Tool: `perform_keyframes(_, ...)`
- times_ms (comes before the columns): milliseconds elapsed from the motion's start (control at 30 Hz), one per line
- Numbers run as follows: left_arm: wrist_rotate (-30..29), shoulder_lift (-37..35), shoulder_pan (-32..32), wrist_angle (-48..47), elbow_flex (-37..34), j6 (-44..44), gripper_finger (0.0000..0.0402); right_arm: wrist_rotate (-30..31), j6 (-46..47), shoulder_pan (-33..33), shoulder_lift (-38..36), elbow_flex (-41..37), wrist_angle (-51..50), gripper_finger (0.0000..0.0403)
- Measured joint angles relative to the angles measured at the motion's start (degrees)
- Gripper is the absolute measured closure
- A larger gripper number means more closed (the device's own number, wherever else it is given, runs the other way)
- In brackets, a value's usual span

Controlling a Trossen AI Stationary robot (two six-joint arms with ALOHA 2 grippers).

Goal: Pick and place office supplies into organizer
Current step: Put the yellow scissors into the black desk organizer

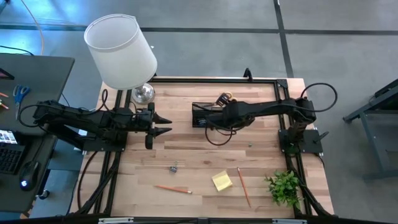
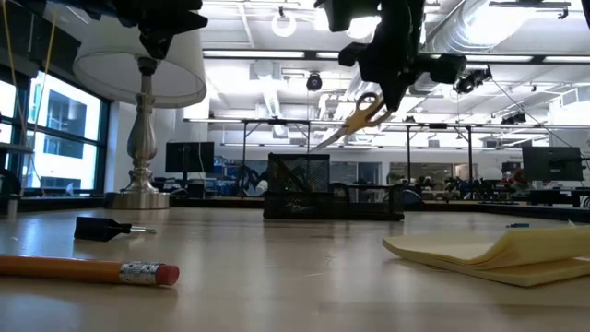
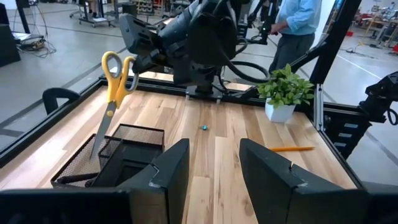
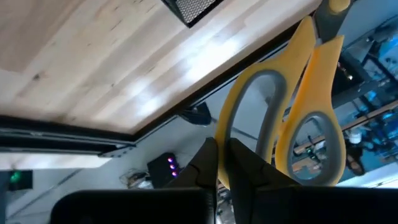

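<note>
Nearest the low camera lay an orange pencil with a pink eraser tip, flat on the wooden table. Beside it, on the other side of that view: a yellow sticky-note pad, top sheets curling. Farther back: a small black binder clip, lying apart from both.

Organizer: black mesh box, standing toward the far edge of the table, several compartments.

Right gripper: fingers pinched fully together through one handle loop of the yellow-handled scissors, which hung above the organizer, blades closed and slanting down toward it, tips just above its rim.

Left gripper: jaws partly apart, holding nothing, hovering above the table just left of the organizer and pointing at it.

Other items noted: second pencil near the front edge, beside the pad; tiny blue eraser on bare wood; green plant at the front right corner; white-shaded lamp at the rear left.
</note>
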Motion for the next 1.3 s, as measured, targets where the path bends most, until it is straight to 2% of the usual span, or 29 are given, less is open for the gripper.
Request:
perform_keyframes(467,0.0,0.0,0.0,0.4,0.0,-1.1,0.0270,2.3,-16.0,-0.7,1.5,0.0,8.6,0.0400)
perform_keyframes(700,0.0,0.0,0.0,0.4,0.0,-1.4,0.0270,8.1,-22.4,-0.7,7.3,0.0,9.3,0.0400)
perform_keyframes(900,0.0,0.0,0.0,0.4,0.0,-1.4,0.0270,13.8,-28.8,-0.6,8.1,0.0,11.1,0.0398)
perform_keyframes(1067,0.0,0.0,0.0,0.4,0.0,-1.4,0.0270,16.0,-37.2,0.3,8.1,0.0,15.9,0.0378)
perform_keyframes(1300,0.0,0.0,0.0,0.4,0.0,-1.3,0.0270,15.6,-36.8,1.7,8.1,0.0,26.9,0.0342)
